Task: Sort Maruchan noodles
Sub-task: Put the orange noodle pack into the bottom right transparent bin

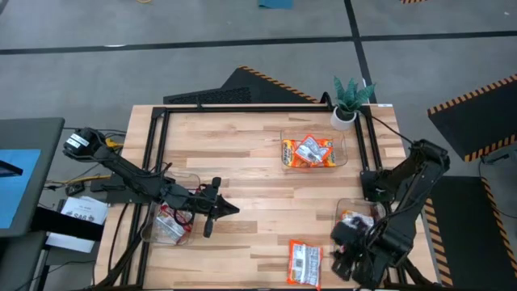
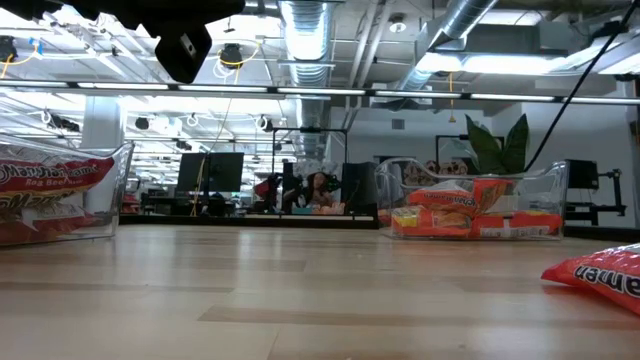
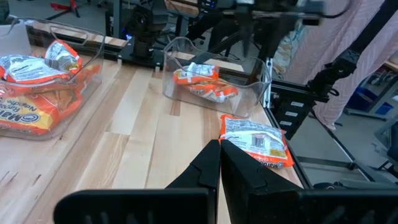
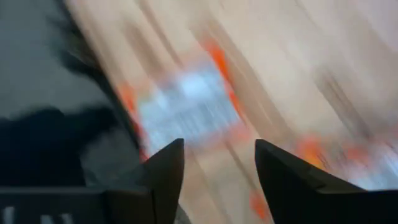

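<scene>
- Two tools are working over the wooden desk (image 1: 242, 162); the left tool (image 1: 229, 209) is hanging near the desk's middle front, its fingers (image 3: 208, 168) pressed together with nothing between them.
- Right tool (image 1: 346, 260) is sitting at the desk's front right corner, its fingers (image 4: 165, 168) standing apart with a clear gap; nothing is lying between them.
- One loose packet (image 1: 305, 263), orange edged with a silver-white face, is lying flat on the desk just beside the right tool, toward the middle; the right wrist view is showing it blurred beyond the fingers.
- Right-hand clear bin (image 1: 355, 212) is holding more packets (image 1: 353, 218), just behind the right tool and partly under that arm.
- Left-hand clear bin (image 1: 153, 230) is holding red-and-white packets (image 1: 171, 220), under the left arm.
- Far clear bin (image 1: 343, 153) is holding several orange packets (image 1: 308, 152), well apart from both tools.
- Potted green plant (image 1: 350, 101) is standing at the far right corner, behind the far bin.
</scene>
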